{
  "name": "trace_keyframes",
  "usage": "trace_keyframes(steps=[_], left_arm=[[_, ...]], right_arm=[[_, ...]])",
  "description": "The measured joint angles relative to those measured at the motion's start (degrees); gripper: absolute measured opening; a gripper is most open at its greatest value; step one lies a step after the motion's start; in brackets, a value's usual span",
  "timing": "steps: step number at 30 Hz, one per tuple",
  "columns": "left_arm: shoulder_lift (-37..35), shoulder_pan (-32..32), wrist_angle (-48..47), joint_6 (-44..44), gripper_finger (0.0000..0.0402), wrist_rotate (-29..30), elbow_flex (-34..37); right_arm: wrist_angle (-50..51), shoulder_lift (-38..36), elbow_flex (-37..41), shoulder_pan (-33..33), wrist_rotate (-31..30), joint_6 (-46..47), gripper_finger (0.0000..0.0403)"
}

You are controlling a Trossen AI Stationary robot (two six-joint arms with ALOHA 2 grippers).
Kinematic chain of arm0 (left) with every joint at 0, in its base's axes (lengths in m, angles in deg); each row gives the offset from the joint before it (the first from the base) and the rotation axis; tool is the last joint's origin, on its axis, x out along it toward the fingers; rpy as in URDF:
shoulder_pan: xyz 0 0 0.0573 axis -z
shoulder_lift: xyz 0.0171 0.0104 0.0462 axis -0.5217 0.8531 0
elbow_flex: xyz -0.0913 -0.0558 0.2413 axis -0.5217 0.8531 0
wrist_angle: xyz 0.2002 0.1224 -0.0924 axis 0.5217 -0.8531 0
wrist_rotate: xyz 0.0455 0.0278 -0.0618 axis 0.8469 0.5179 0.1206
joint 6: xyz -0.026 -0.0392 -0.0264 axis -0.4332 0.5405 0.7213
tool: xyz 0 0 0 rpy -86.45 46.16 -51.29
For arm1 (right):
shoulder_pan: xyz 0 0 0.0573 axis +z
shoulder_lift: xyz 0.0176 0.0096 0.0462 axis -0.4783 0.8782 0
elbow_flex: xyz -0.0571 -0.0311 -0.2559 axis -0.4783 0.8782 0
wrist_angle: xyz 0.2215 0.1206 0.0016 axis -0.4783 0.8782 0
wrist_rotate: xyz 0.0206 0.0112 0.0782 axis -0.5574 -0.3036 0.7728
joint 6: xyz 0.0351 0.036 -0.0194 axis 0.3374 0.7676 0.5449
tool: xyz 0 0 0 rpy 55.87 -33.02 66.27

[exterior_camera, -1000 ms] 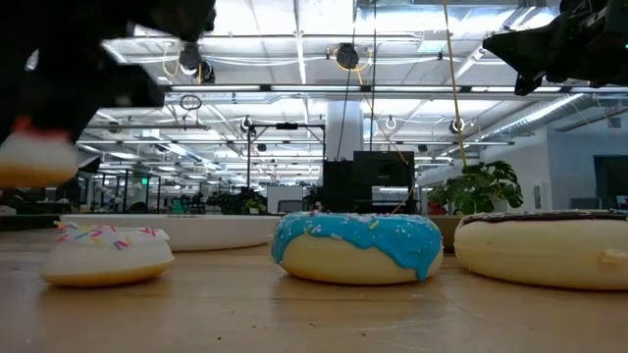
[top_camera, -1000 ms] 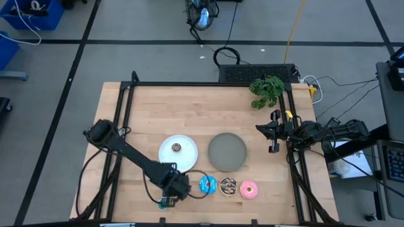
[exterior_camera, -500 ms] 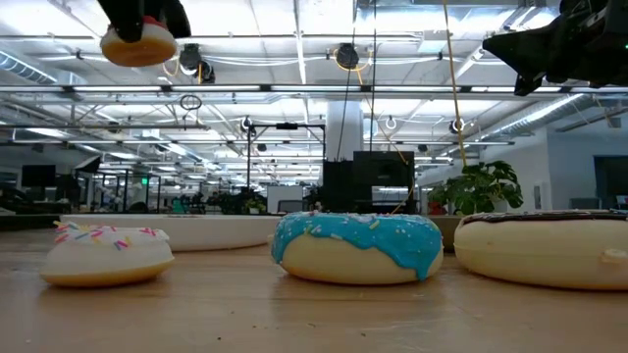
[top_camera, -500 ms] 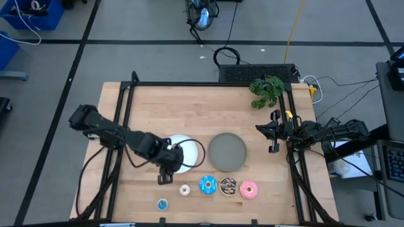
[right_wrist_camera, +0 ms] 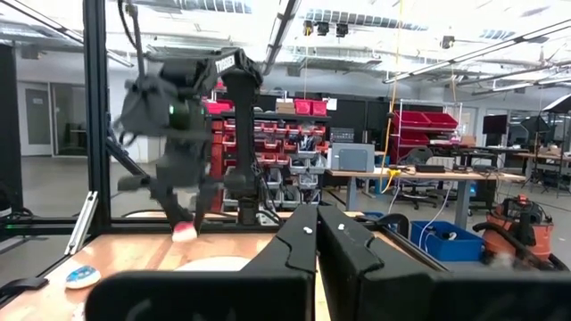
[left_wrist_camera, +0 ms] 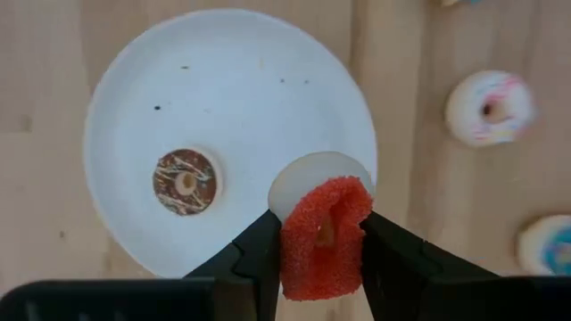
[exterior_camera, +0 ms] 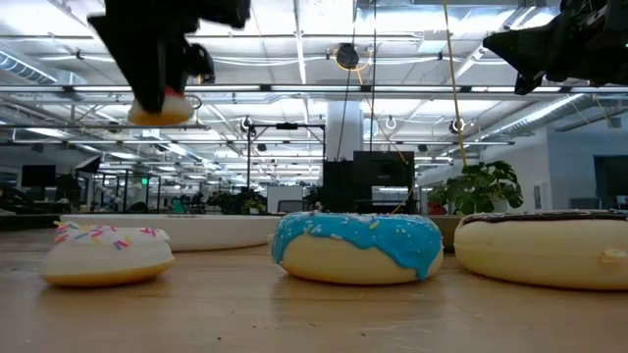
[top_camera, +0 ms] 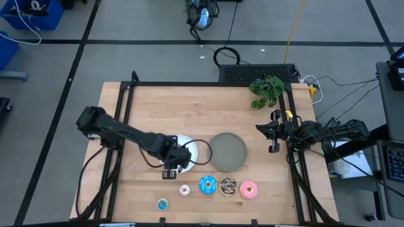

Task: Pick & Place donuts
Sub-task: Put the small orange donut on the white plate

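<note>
text: none legible | labels: none | signs: none

The tabletop [top_camera: 189,107] is pale matt wood. The red donut [left_wrist_camera: 323,239] looks rough and sugary; the white plate [left_wrist_camera: 250,80] smooth plastic.

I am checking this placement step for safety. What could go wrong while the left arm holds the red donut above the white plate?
1. The left gripper pinches the red donut on edge near the white plate's rim; released here, it may roll off onto the table.
2. A drop further in could knock the tiny brown donut already lying there.
The right gripper waits by the table's right edge.
</note>
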Motion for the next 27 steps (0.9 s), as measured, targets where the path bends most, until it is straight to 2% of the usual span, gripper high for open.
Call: trace_keyframes(steps=[13,18,22,27], left_arm=[[5.61,-0.97,5.96,-1.71,0.0132,-2.11,9.98],[5.95,-0.97,7.6,-3.69,0.0136,-1.52,10.65],[5.92,-0.97,7.85,-5.0,0.017,-0.63,10.63],[5.92,-0.97,7.6,-4.35,0.0239,0.25,10.63]], right_arm=[[-0.02,0.0,0.0,0.0,0.0,0.02,0.0],[-0.02,0.0,0.0,0.0,0.0,0.03,0.0],[-0.02,0.02,0.0,0.0,0.0,0.02,0.0],[0.0,0.01,0.0,0.0,-0.02,0.02,0.0]])
